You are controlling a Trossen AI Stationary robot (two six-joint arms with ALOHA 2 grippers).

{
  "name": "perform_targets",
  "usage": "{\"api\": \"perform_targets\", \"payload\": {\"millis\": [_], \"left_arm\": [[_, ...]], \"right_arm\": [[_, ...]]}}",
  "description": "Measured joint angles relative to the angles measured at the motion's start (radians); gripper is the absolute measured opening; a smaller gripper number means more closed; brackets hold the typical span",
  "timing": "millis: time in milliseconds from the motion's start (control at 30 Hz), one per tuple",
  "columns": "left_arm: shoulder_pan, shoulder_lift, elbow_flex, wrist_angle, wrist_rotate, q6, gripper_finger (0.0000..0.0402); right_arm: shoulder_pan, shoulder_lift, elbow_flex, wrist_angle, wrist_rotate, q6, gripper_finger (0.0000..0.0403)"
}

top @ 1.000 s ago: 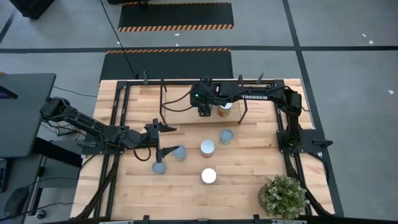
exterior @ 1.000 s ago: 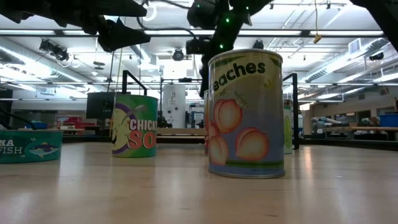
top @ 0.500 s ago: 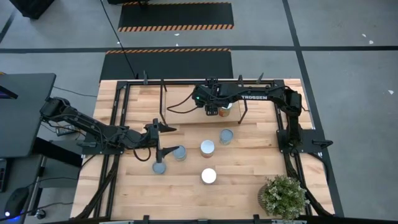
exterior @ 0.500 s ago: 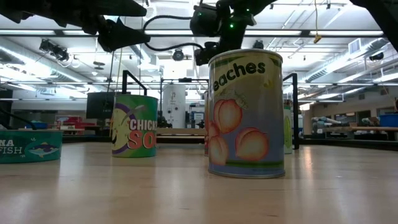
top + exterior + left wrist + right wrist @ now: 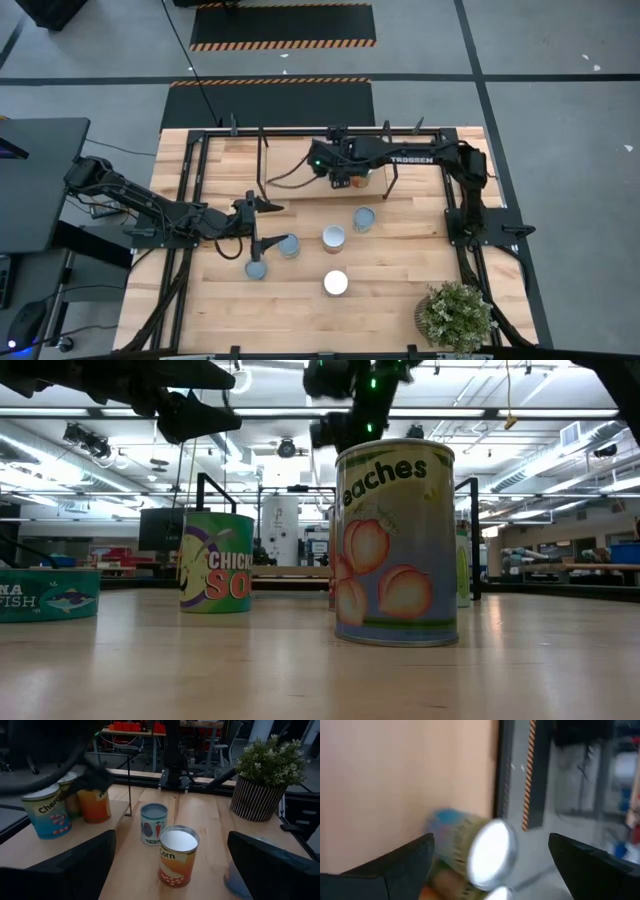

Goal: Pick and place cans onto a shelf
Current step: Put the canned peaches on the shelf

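Note:
Several cans stand upright on the tabletop: a white-topped one (image 5: pixel 336 283), an orange corn can (image 5: pixel 333 237), a carrot can (image 5: pixel 364 219), and two blue-grey ones (image 5: pixel 289 246) (image 5: pixel 257 269). My left gripper (image 5: pixel 268 224) is open and empty, left of the corn can (image 5: pixel 177 855) and level with it. The shelf (image 5: pixel 290 160) stands at the far edge and carries a cherries can (image 5: pixel 45 812) and an orange can (image 5: pixel 94 802). My right gripper (image 5: pixel 340 180) hovers open over the shelf's cans (image 5: pixel 485 852) and touches none.
A potted plant (image 5: pixel 456 315) stands at the near right corner. Black frame rails (image 5: pixel 190 200) run along the table's left and right sides. In the low view a peaches can (image 5: pixel 395 540), a chicken soup can (image 5: pixel 215 560) and a tuna can (image 5: pixel 45 595) stand close.
My right gripper has gone a little toward the table's right edge above the shelf, over the cans there, and has turned at the wrist. It stays open. My left arm and the cans on the tabletop have kept still.

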Motion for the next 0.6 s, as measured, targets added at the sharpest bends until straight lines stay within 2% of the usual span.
{"api": "perform_targets", "payload": {"millis": [167, 233, 333, 500, 600], "left_arm": [[0.001, -0.001, 0.0, -0.004, -0.001, 0.073, 0.0389], [0.001, -0.002, 0.0, -0.002, -0.001, 0.11, 0.0389], [0.001, -0.002, 0.0, -0.002, -0.001, 0.145, 0.0389], [0.001, -0.028, 0.0, -0.004, 0.0, 0.172, 0.0389], [0.001, -0.072, 0.0, -0.034, -0.001, 0.172, 0.0389]], "right_arm": [[0.095, 0.0, 0.086, -0.076, -0.203, 0.097, 0.04], [0.141, -0.001, 0.103, -0.078, -0.305, 0.159, 0.04], [0.204, -0.001, 0.107, -0.083, -0.405, 0.251, 0.04], [0.303, 0.0, 0.086, -0.094, -0.425, 0.319, 0.04], [0.356, 0.0, 0.085, -0.096, -0.402, 0.342, 0.04]]}}
